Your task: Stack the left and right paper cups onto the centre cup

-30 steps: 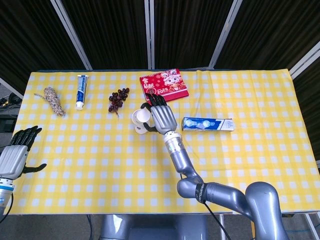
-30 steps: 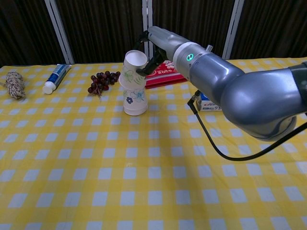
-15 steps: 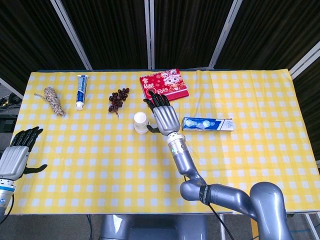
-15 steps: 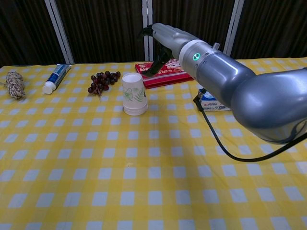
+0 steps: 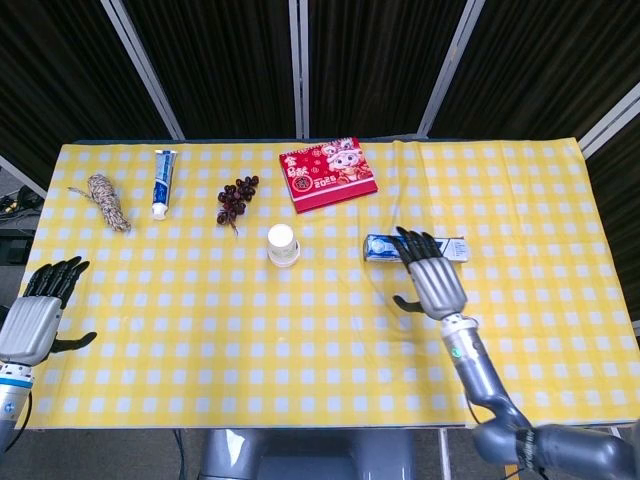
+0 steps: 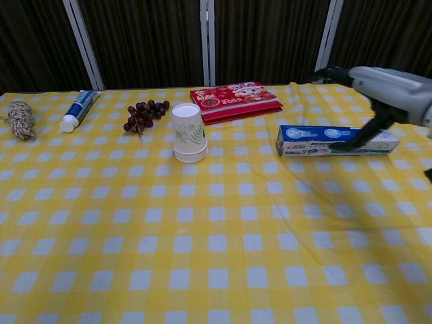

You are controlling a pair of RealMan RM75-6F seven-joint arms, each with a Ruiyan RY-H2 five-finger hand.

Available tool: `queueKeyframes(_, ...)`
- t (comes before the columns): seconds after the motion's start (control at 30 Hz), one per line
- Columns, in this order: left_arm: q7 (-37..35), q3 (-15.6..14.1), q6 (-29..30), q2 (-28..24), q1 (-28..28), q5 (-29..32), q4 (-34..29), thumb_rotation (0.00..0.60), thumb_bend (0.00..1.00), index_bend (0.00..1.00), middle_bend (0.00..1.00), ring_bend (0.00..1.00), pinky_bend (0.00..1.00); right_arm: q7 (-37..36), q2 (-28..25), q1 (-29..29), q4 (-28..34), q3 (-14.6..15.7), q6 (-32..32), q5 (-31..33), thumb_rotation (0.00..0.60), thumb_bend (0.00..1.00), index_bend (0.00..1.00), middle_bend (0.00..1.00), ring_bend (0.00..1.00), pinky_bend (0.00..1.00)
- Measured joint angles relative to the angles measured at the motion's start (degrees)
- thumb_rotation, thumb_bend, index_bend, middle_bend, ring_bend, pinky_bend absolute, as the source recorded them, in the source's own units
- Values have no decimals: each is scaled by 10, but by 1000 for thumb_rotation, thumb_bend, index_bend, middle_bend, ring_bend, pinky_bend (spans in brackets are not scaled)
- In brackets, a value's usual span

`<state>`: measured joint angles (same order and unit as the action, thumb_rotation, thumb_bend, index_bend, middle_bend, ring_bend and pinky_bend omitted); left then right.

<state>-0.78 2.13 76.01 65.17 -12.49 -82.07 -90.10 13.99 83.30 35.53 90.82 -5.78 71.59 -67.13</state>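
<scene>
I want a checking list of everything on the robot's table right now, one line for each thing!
Surface: yellow and white checked tablecloth, lying flat.
Job's things: white paper cup stack with green leaf print, upright mid-table, nothing touching it.
Clutter: red printed packet behind the cups; dark grapes bunch; white and blue toothpaste tube; twine bundle; blue and white toothpaste box to the right.
Hands: right hand open, empty, over the toothpaste box; left hand open, empty, at the table's left edge.
Cables: black cables past the table's left edge.
Surroundings: dark curtain with pale metal bars behind.
</scene>
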Motion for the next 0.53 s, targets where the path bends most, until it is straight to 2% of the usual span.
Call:
queueKeyframes(0.13, 7, -1, 12, 3, 8, -1, 2, 600, 96, 0, 0, 0, 0, -56, -52, -66, -7, 45, 56, -52, 600, 101, 54, 0, 0, 0)
queueKeyframes(0.23, 14, -7, 19, 4, 17, -1, -1, 600, 95, 0, 0, 0, 0, -90, -72, -106, -20, 70, 86, -70, 600, 101, 52, 0, 0, 0)
queueKeyframes(0.43, 29, -26, 41, 4, 38, -15, -12, 600, 96, 0, 0, 0, 0, -153, -94, -178, -58, 108, 137, -104, 600, 101, 46, 0, 0, 0)
queueKeyframes(0.53, 43, -38, 51, 8, 52, -22, -14, 600, 96, 0, 0, 0, 0, -181, -101, -205, -80, 117, 158, -121, 600, 101, 45, 0, 0, 0)
